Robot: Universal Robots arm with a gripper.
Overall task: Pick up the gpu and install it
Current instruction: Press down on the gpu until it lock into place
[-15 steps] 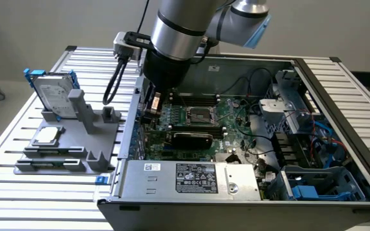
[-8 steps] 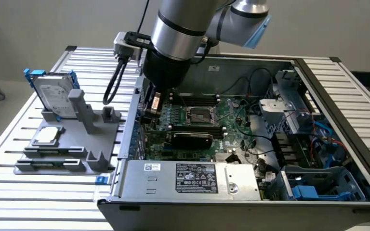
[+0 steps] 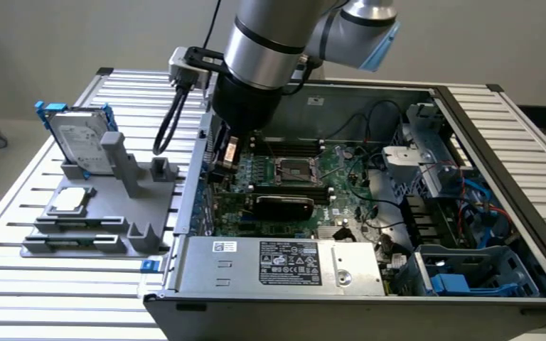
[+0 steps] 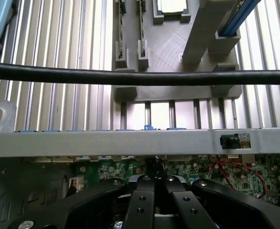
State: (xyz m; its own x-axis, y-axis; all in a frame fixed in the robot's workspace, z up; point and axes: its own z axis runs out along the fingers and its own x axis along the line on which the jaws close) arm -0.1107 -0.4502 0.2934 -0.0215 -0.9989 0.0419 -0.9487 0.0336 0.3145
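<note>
Because the gpu (image 3: pixel 283 206) already sits in the motherboard (image 3: pixel 340 177) inside the computer case (image 3: pixel 500 170), your gripper (image 4: pixel 155 183) is squeezed shut and empty, hanging just beside the case's wall.

Arm lowered, gripper (image 4: pixel 155 183) apparently closed.

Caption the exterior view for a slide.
Arm reaches into the open computer case, shut gripper above the motherboard; gpu sits in its slot.
</note>
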